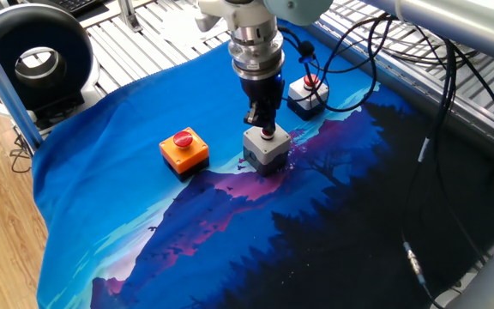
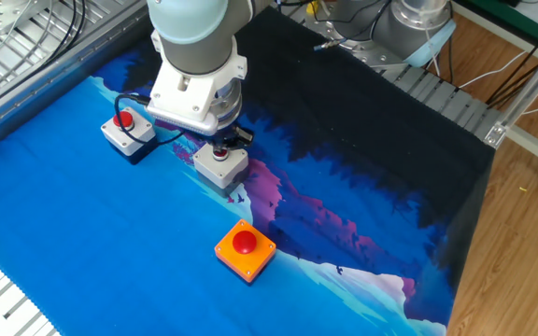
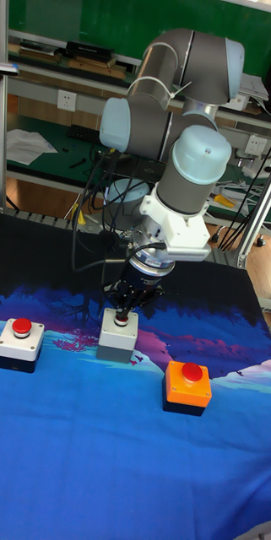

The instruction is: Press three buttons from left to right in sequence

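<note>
A blue landscape cloth [image 1: 127, 215] covers the table. At its middle sits the grey box [image 1: 265, 152], between the orange box [image 1: 184, 149] and the white box [image 1: 308, 96]. The gripper [image 1: 265, 129] stands vertical on its red button [image 3: 121, 317]; finger state unclear.

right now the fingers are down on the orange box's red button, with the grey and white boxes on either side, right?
No. The fingers are on the grey box in the middle, as one fixed view shows. The orange box and white box sit on either side.

Gripper [image 3: 124, 315] on grey button [image 3: 118, 335]
</note>
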